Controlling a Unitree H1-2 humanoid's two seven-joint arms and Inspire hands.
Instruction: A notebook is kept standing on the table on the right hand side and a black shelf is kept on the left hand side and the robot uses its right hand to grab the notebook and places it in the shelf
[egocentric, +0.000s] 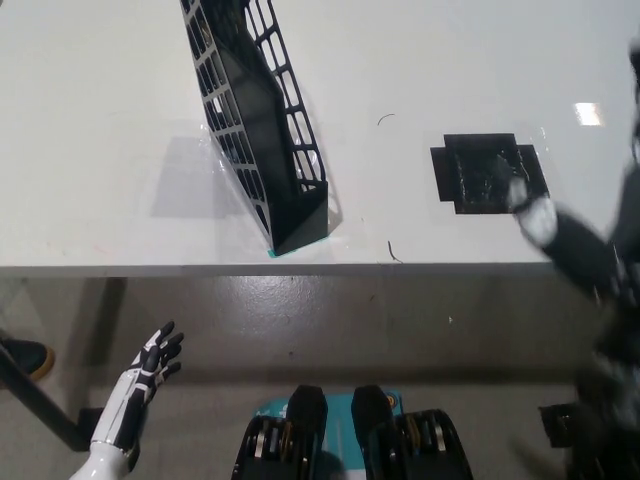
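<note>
The black shelf (262, 130) stands at the bench's (100, 120) upper left, its top cut off. No notebook can be made out. The right hand (585, 260) is a blur at right, its state unreadable. Lower left, the left hand (150, 365) hangs open.

Bright overhead light, glare on table (100, 150), blurred right arm (590, 270).
</note>
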